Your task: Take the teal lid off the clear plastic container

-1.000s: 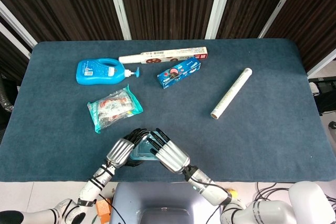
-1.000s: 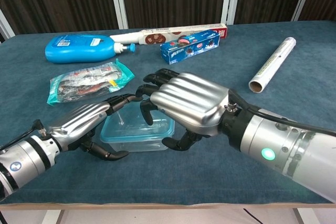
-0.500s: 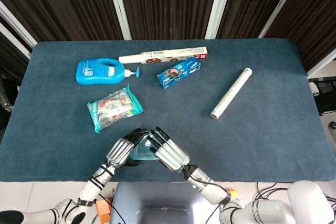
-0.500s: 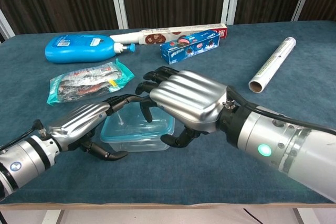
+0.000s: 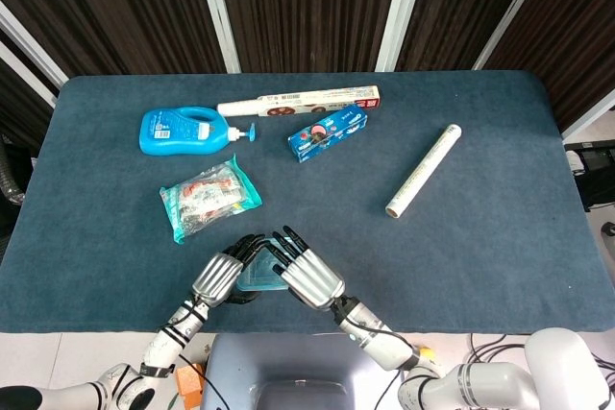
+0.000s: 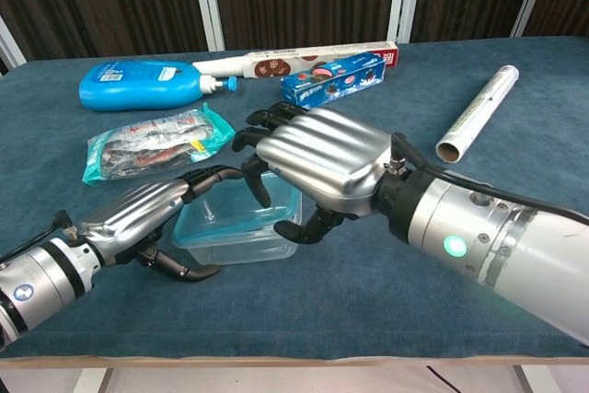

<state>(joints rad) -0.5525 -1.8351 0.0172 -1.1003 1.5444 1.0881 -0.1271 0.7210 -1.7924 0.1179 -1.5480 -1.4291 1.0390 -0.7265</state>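
The right hand [image 6: 324, 165] is curled over the teal lid [image 6: 241, 213], whose right edge is pinched between thumb and fingers. The clear plastic container [image 6: 230, 244] beneath is gripped at its left end by the left hand [image 6: 145, 212], near the front edge of the table [image 5: 480, 266].

Silver-plated left hand [image 6: 147, 213] and right hand [image 6: 317, 167], black fingers [image 6: 262, 186]; white-grey right forearm [image 6: 488, 246] bearing green light [image 6: 453, 246].

Teal lid [image 6: 241, 218], clear container [image 6: 230, 248] (silver hands [image 6: 317, 158]).
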